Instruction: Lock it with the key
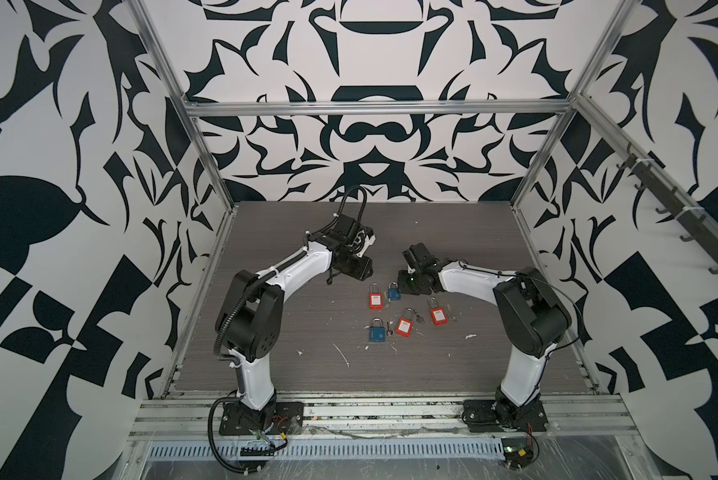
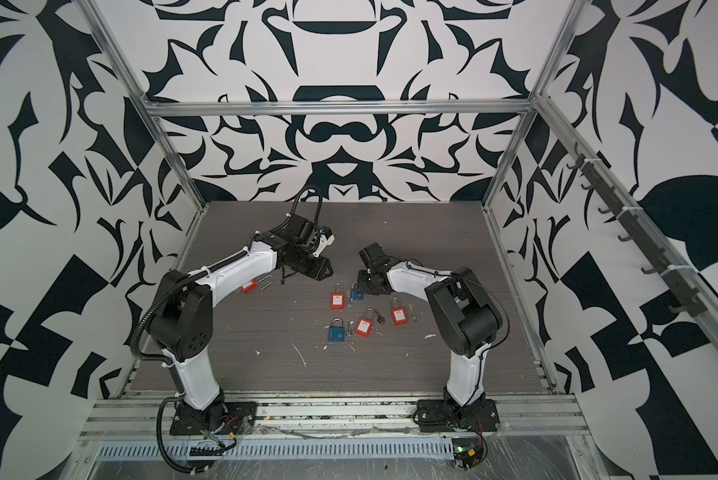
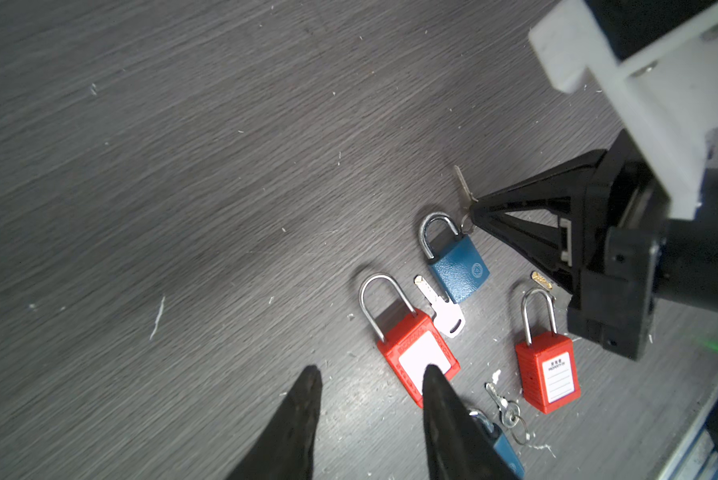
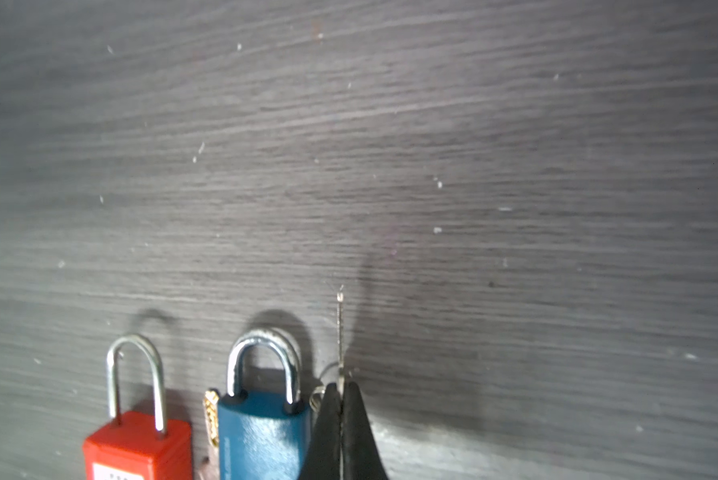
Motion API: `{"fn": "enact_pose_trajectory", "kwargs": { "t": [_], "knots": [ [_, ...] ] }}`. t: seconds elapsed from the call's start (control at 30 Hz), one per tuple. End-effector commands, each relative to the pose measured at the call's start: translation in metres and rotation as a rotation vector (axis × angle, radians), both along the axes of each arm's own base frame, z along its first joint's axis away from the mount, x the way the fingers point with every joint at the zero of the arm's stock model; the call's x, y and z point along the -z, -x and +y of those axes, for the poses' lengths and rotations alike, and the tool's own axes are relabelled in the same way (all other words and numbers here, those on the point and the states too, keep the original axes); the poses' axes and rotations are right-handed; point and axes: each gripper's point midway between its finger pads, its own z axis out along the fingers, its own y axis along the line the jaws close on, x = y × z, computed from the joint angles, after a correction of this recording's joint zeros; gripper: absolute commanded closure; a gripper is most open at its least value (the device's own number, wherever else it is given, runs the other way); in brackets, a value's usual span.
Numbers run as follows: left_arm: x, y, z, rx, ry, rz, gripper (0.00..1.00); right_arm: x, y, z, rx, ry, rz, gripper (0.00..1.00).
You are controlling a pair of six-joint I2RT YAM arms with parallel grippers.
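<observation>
My right gripper (image 4: pixel 341 386) is shut on a thin silver key (image 4: pixel 340 332), whose blade sticks out past the fingertips just above the table. The left wrist view shows the same key (image 3: pixel 462 185) pinched at the right gripper's tips (image 3: pixel 475 206). A blue padlock (image 4: pixel 262 432) lies flat right beside that gripper, shackle pushed in. A red padlock (image 3: pixel 415 349) lies next to it. My left gripper (image 3: pixel 370 376) hovers open and empty, one finger (image 3: pixel 436 395) over the red padlock's body. Both top views show the grippers (image 1: pixel 365 270) (image 1: pixel 402 277) facing each other.
Two more red padlocks (image 1: pixel 405 323) (image 1: pixel 437 312) and a second blue one (image 1: pixel 376 331) lie nearer the front. Another red padlock (image 2: pixel 249 286) lies under the left arm. Loose keys: a flat silver one (image 3: pixel 440 309), a ringed one (image 3: pixel 504 409), a brass one (image 3: pixel 542 280).
</observation>
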Motion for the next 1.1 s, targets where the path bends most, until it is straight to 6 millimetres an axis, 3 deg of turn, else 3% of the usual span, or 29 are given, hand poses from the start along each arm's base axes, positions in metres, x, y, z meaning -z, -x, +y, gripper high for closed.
{"fn": "enact_pose_trajectory", "kwargs": {
  "t": [0.0, 0.3, 0.43, 0.63, 0.83, 1.07],
  "knots": [
    [-0.008, 0.004, 0.005, -0.019, 0.001, -0.001, 0.57, -0.002, 0.014, -0.010, -0.085, 0.088, 0.018, 1.00],
    [-0.017, -0.001, 0.011, -0.042, 0.003, -0.033, 0.56, 0.010, 0.043, -0.012, -0.179, 0.121, 0.079, 1.00],
    [-0.021, -0.002, 0.016, -0.058, 0.013, -0.044, 0.56, 0.008, 0.047, -0.014, -0.186, 0.134, 0.073, 1.00],
    [-0.027, -0.003, 0.031, -0.090, 0.005, -0.062, 0.53, -0.012, 0.043, -0.021, -0.173, 0.163, 0.025, 0.85],
    [-0.035, -0.008, 0.063, -0.161, -0.015, -0.086, 0.45, -0.044, 0.035, -0.017, -0.182, 0.136, -0.052, 0.58],
    [-0.031, -0.024, 0.134, -0.331, -0.071, -0.063, 0.41, -0.076, 0.029, -0.011, -0.218, 0.101, -0.140, 0.51]
  ]
}}
